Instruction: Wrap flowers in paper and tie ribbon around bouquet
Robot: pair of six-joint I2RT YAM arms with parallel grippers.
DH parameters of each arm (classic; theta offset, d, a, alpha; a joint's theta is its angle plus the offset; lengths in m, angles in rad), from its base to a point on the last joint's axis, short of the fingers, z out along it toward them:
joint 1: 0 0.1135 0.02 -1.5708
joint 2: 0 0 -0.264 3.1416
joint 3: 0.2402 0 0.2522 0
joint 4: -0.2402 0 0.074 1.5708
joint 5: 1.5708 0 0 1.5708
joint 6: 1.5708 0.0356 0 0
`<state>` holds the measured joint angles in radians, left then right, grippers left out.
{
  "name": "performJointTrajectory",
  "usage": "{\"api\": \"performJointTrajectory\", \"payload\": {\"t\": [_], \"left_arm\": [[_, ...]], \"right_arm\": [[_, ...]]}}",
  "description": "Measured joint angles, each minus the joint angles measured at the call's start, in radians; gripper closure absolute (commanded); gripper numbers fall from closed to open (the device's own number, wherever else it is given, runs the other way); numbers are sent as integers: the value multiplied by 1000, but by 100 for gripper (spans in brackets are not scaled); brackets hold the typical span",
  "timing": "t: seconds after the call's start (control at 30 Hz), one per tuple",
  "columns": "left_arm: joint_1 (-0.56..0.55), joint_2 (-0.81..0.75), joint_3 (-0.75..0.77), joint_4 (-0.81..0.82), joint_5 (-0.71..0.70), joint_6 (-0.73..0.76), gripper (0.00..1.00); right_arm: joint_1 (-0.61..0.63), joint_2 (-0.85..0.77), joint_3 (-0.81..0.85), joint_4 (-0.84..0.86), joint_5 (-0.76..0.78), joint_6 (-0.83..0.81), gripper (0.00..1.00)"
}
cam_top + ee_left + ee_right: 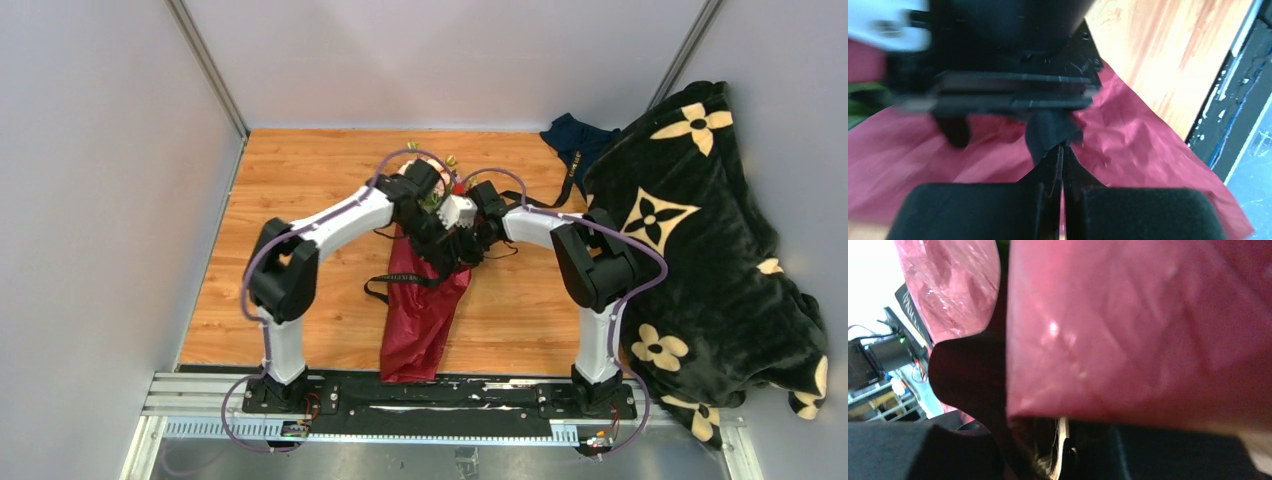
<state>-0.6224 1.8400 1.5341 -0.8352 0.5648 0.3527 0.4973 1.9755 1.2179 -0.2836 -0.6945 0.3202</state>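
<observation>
The bouquet lies mid-table: a dark red paper [415,325] cone pointing toward the near edge, with the flowers [440,165] peeking out at its far end behind the arms. A black ribbon [385,285] loops across the cone's upper part. Both grippers crowd together over that spot. My left gripper [1063,146] is shut on a fold of the ribbon [1050,131] just above the paper [1148,145]. The right gripper [470,240] presses close against the paper [1138,325], which hides its fingertips. A lettered stretch of ribbon [910,302] shows at the left of the right wrist view.
A black blanket with cream flower motifs [700,260] is heaped along the right side. A navy cloth [575,140] lies at the back right, with a black strap [568,185] running from it toward the right arm. The black base rail [440,395] borders the wooden table [290,180].
</observation>
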Motion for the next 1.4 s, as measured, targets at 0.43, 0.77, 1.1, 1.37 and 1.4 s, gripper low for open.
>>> {"api": "performJointTrajectory", "payload": {"t": [0.43,0.77,1.1,1.37,1.4], "left_arm": [[-69,157,-112,354,21,-53,100],[-79,218,-140,383,31,-80,100],[-80,218,-139,382,31,-80,100],[-80,218,-139,382,31,-80,100],[-80,218,-139,382,31,-80,100]], "right_arm": [[-80,-190,-1,-97,251,126,49],[-356,-177,215,-107,520,200,48],[-319,191,588,-200,570,184,38],[-293,333,727,-285,594,179,89],[-293,338,733,-287,598,169,96]]}}
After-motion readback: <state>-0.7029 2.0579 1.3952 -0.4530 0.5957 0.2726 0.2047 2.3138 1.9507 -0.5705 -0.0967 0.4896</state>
